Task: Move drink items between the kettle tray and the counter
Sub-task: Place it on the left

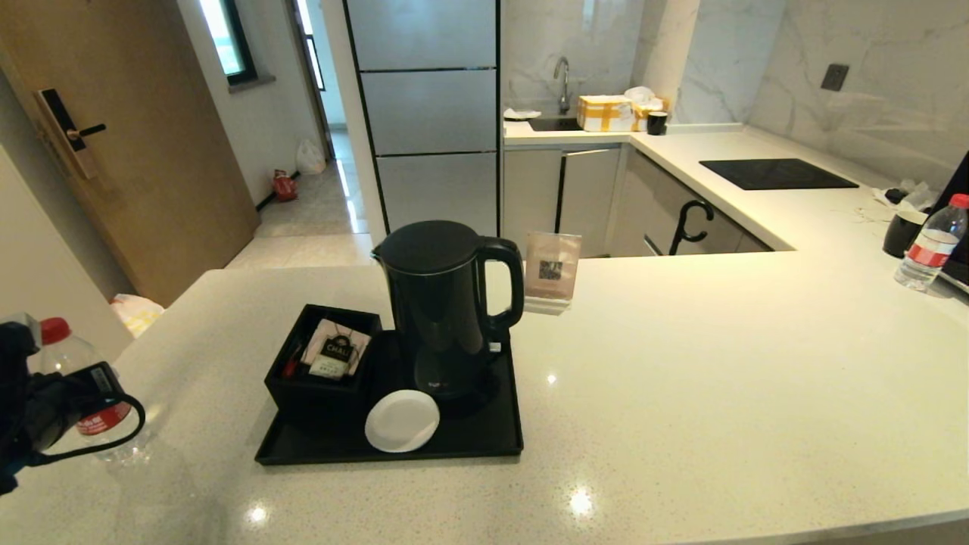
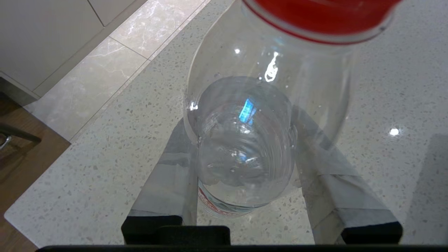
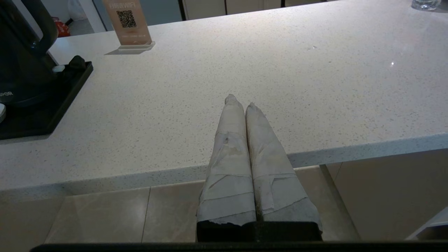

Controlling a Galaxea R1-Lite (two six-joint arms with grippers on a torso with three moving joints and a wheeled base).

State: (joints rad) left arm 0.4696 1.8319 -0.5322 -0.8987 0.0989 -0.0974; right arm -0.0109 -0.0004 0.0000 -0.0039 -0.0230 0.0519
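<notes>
A small clear water bottle [image 1: 70,354] with a red cap and red label stands upright on the pale speckled counter [image 1: 719,378] near its far left edge. My left gripper [image 1: 72,405] is shut on its lower body. In the left wrist view the taped fingers [image 2: 168,182] press both sides of the bottle [image 2: 245,87]. The tall black kettle [image 1: 443,303] stands on the flat black tray [image 1: 484,439] at mid-counter. My right gripper [image 3: 239,101] is shut and empty, hovering at the counter's front edge to the right of the tray [image 3: 52,108].
On the tray also sit a black square box [image 1: 303,386] of sachets and a round white coaster [image 1: 402,421]. A QR sign [image 1: 551,272] stands behind the kettle. At the far right are a second water bottle [image 1: 930,246] and a black mug [image 1: 902,233], with the hob [image 1: 776,174] beyond.
</notes>
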